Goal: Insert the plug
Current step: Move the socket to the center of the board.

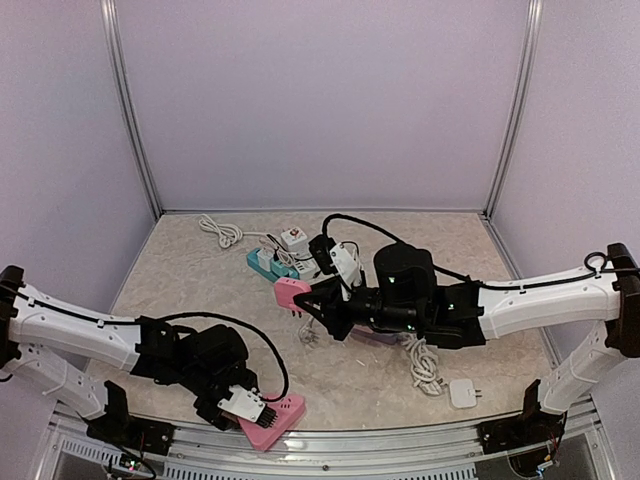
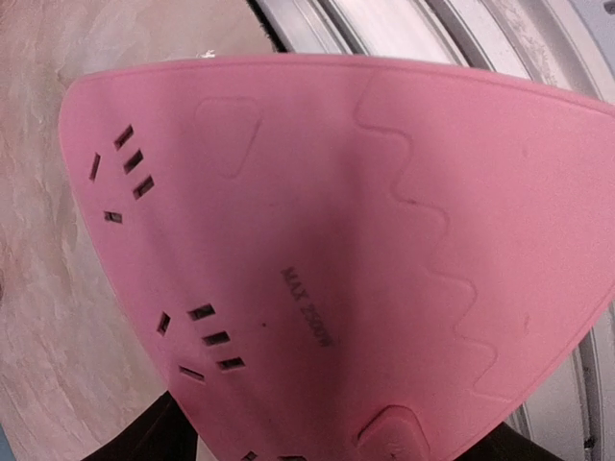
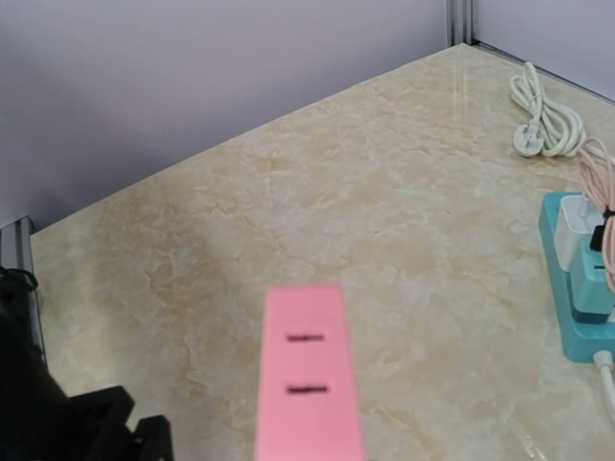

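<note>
The marbled bench (image 1: 370,385) shows adapters already plugged into the teal strip, I judge. The right gripper (image 1: 308,298) is clamped on a pink socket block (image 1: 291,291) above mid-bench. The left gripper (image 1: 252,406) straddles the pink power strip (image 2: 336,240) at the near edge, but I cannot tell whether it grips.

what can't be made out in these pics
- Left wrist: pink socket block fills the frame; left pincer tips hidden, grip unclear.
- Right wrist: pink bar cut off by bottom edge; right pincer out of frame.
- Top: right pincer's tips masked by its own black wrist; white adapter too small to read.
</note>
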You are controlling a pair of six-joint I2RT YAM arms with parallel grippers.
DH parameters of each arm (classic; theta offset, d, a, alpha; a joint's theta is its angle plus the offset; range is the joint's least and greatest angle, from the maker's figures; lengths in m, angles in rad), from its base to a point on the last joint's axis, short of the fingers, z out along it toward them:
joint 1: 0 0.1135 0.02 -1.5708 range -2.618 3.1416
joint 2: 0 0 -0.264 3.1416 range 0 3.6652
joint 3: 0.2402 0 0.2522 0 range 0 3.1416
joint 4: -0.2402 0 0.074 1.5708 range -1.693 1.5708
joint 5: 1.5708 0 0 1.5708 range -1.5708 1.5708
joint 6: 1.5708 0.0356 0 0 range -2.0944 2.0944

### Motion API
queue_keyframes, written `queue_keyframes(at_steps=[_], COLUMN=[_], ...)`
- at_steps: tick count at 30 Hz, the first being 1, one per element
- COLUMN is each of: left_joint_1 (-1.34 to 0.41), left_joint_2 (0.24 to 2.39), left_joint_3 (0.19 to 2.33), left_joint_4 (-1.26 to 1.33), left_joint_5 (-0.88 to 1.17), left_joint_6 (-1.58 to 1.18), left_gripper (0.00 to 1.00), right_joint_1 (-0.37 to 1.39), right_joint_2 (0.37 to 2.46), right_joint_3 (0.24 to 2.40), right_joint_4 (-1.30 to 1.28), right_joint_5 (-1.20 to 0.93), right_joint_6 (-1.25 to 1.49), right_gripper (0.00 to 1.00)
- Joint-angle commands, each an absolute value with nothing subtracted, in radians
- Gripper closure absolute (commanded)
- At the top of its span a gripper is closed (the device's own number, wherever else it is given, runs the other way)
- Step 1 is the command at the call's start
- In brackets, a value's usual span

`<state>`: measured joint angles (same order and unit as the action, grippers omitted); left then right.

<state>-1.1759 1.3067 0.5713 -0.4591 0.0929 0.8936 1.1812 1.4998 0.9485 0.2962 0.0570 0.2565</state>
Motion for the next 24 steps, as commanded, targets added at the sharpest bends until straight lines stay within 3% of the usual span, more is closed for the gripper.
queue_keyframes(at_steps=[1,14,24], left_joint_1=[-1.224,-1.258,-1.112], left_joint_2=[1.275,1.271,1.104], left_joint_3=[0.519,0.534,0.558], left_joint_4=[-0.435,-0.419,-0.532], left_joint_5=[0.041,0.042,0.164], left_joint_6=[0.880,0.825,0.854], left_gripper=[0.21,0.10,0.06], right_joint_1=[1.174,1.173,1.174], right_joint_2=[1.472,1.477,1.487], right_joint_3=[0.937,0.969,0.988], right_joint_4=[0.308,0.268,0.242], right_joint_5=[0.064,0.062,0.060], right_joint_6=[0.257,0.255,0.266], right_gripper=[1.00,1.00,1.00])
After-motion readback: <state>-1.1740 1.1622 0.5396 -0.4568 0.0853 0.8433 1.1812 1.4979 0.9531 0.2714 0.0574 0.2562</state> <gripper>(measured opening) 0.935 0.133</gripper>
